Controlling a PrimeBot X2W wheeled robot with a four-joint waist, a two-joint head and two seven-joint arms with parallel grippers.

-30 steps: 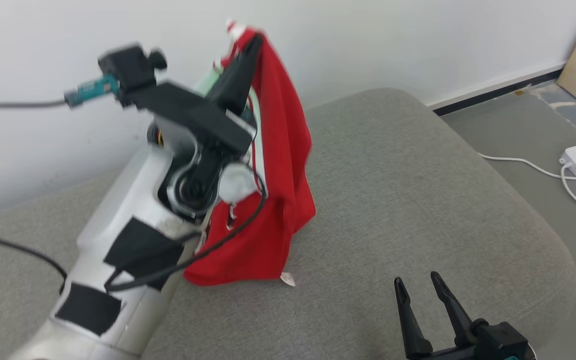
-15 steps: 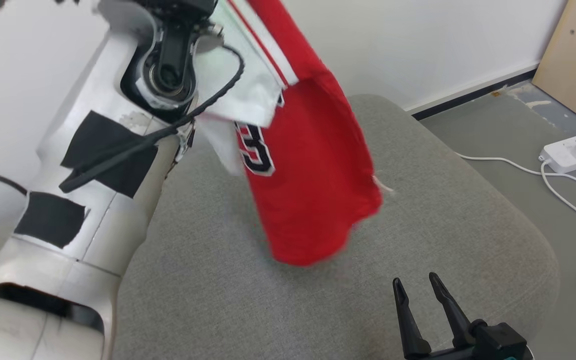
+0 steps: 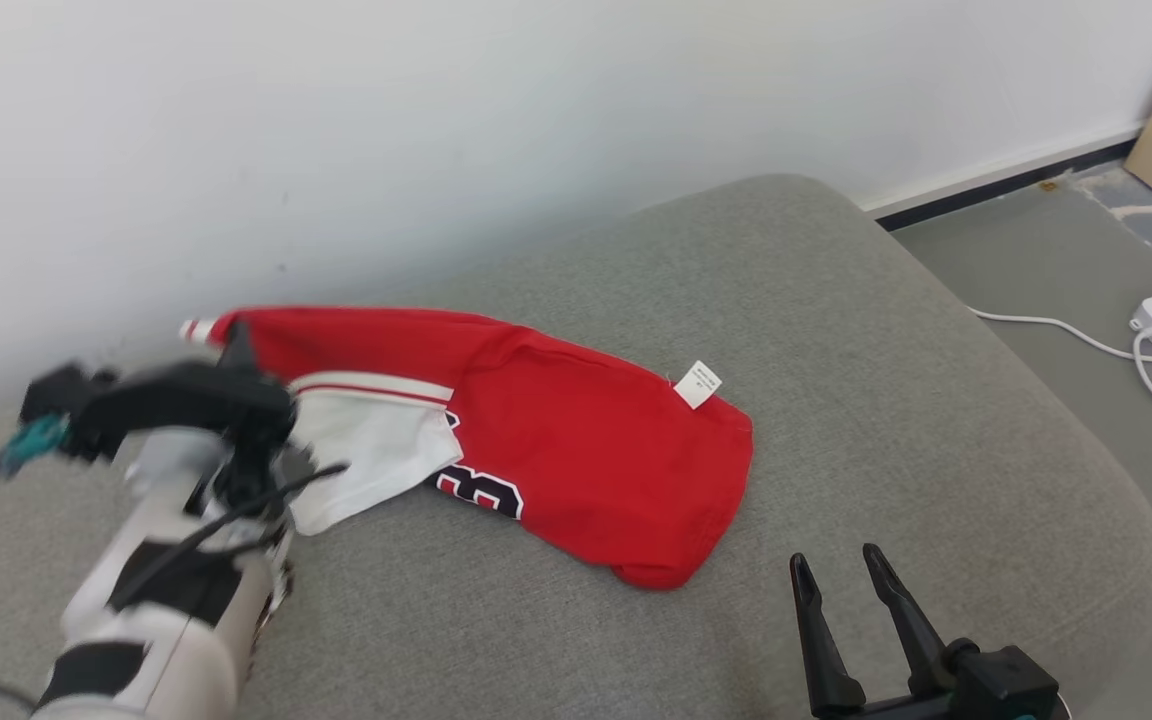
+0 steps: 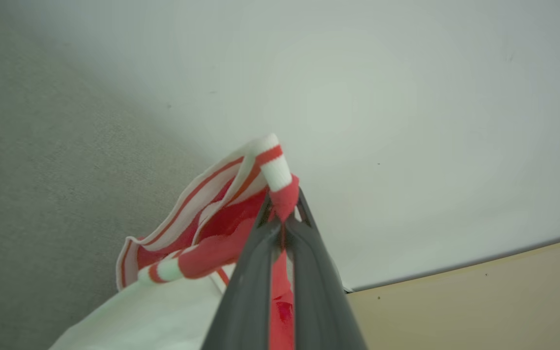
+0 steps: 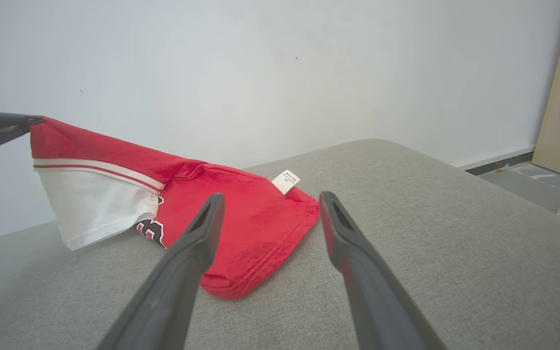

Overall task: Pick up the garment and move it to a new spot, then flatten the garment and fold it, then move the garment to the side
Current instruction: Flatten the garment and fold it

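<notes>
Holding one striped trim corner of the red sleeveless jersey with a white side panel and dark numeral (image 3: 576,450), my left gripper (image 3: 233,338) sits at the middle left of the head view. Its fingers are pinched fully together on the cloth, as the left wrist view confirms. That corner is raised slightly, and the rest of the garment lies on the grey upholstered cushion (image 3: 886,330). Its long axis runs from the held corner at the left down to the rounded hem at lower centre, with a small white label (image 3: 698,385) on its upper edge. My right gripper (image 3: 834,560), at the lower right, stands wide apart and empty, fingers pointing up the frame. The hem lies near its tips, up and to their left. I judge the right arm the nearer one for taking that free end to flatten the garment.
</notes>
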